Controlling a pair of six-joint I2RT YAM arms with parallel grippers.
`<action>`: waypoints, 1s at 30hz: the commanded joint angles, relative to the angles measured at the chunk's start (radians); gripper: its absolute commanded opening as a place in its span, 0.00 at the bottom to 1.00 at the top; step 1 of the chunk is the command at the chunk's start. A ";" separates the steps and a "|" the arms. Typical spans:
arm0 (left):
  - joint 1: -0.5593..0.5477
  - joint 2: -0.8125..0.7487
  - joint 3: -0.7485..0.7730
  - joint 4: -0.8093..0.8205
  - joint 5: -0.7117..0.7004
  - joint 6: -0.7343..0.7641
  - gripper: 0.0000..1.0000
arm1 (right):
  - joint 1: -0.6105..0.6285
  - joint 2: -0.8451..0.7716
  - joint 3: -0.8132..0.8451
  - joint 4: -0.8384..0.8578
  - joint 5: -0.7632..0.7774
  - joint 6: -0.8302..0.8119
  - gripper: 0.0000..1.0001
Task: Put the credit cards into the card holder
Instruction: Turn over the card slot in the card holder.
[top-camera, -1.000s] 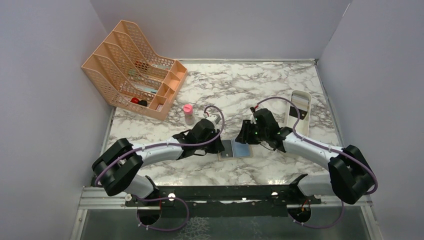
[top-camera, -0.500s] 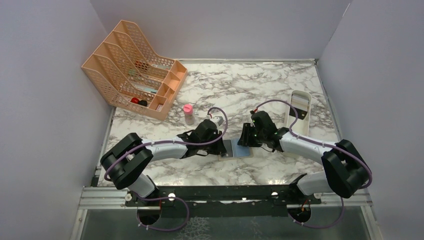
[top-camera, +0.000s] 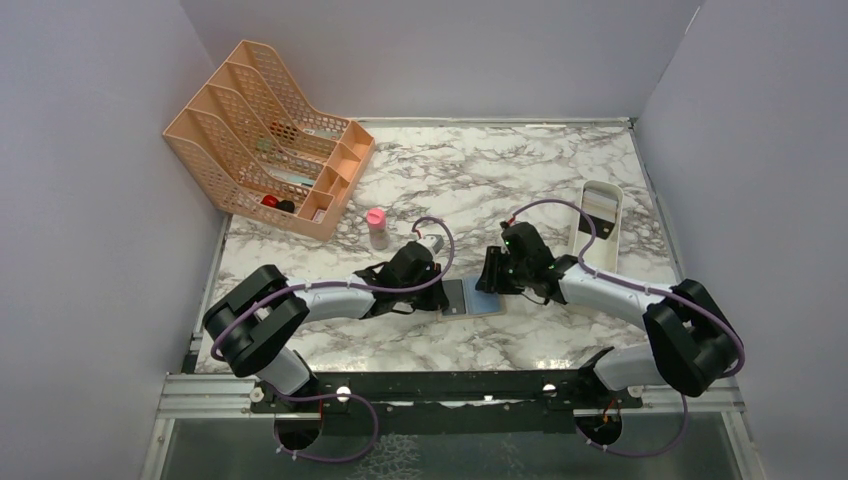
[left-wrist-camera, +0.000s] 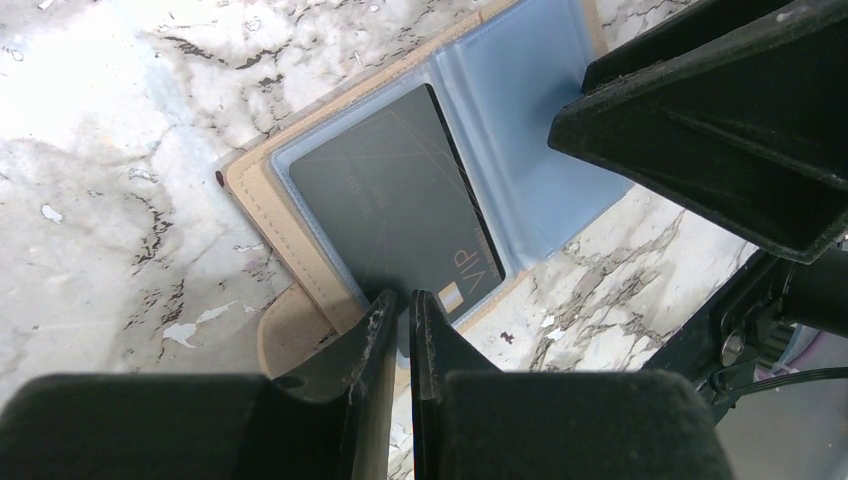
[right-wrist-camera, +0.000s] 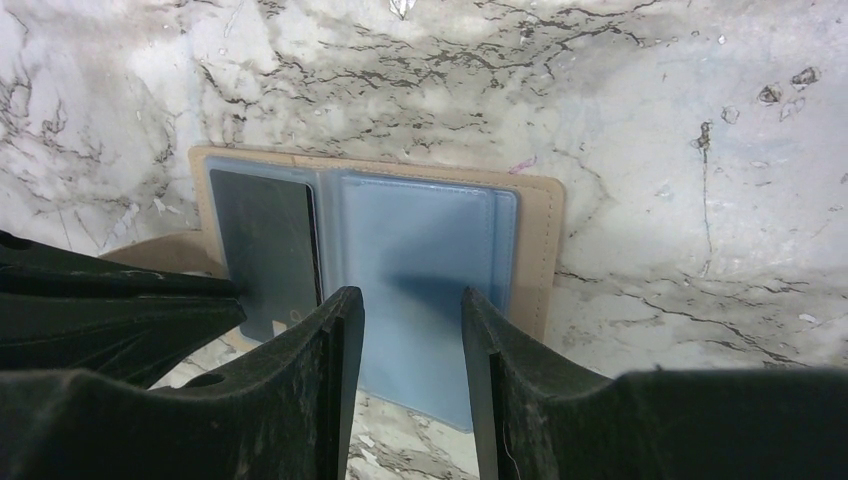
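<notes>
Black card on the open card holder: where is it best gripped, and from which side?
Probably its short VIP-printed end, from the left arm's side, jaws turned one above, one below. The black card lies flat on the card holder, and that end lies at its rim.

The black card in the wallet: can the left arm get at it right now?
Likely yes: its nearly shut jaws sit right at the near edge of the black card, lying in the open card holder.
</notes>
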 joint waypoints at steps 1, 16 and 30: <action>0.001 -0.005 -0.023 0.012 -0.039 0.020 0.14 | 0.006 -0.024 -0.003 -0.068 0.063 -0.011 0.46; 0.000 0.013 -0.008 0.015 -0.034 0.023 0.14 | 0.006 0.006 -0.007 -0.029 -0.013 -0.028 0.46; 0.001 0.012 -0.013 0.018 -0.028 0.017 0.14 | 0.006 -0.055 0.000 0.016 -0.183 -0.030 0.33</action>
